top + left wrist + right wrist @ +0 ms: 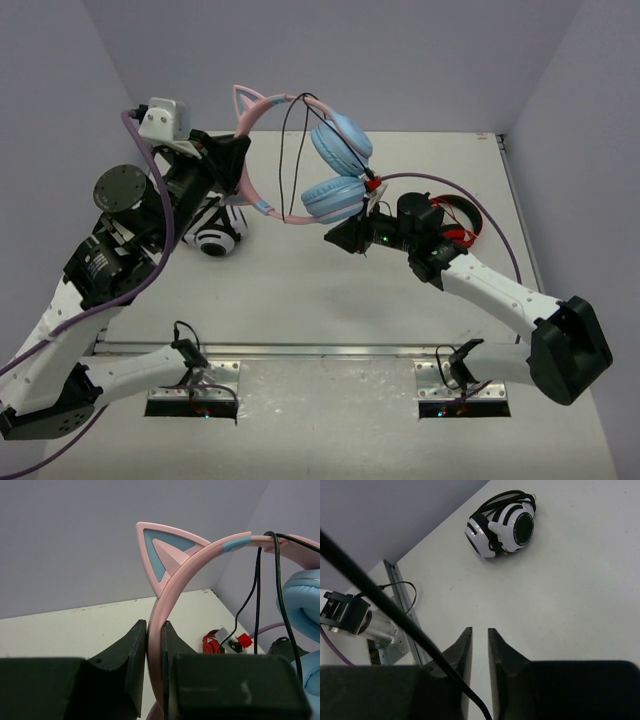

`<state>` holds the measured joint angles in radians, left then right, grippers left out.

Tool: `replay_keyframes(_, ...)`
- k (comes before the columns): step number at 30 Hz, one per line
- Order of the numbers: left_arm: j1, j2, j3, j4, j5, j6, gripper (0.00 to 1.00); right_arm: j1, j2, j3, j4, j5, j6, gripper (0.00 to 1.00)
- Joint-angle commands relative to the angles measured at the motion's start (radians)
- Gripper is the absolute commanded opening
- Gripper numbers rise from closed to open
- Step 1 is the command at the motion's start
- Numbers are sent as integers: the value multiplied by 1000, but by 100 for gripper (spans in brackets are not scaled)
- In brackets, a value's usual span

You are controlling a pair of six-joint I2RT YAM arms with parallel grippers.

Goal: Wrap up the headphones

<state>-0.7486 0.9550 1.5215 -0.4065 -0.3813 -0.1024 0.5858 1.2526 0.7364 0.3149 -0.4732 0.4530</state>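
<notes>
Pink cat-ear headphones: smooth curved band, padded rnd blue cups.

The headphones have a smooth pink plastic band with a soft sheen. Their blue cups look like padded, faintly glossy leatherette. The cable is smooth black. The left hand and right hand are matt black plastic. The counter is matt off-white. The headset is glossy plastic, the rail bare metal.
</notes>
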Motion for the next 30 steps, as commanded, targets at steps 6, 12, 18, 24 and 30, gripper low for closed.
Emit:
replay_keyframes(6,-9,-15,31,67,-14,-36,0,-3,-28,29,21,38,-5,48)
replay_keyframes(12,-9,-35,-6,71,-21,-31,0,-3,-22,96,-66,39,-37,47)
replay_keyframes(18,-9,-39,-8,71,-21,-33,0,-1,19,139,-62,-15,-43,42)
replay_keyframes(24,-9,-39,14,54,-27,-34,0,-1,85,185,-62,-48,-88,78)
replay_keyframes(30,-9,-41,12,58,2,-52,0,11,166,228,-72,-38,-123,78)
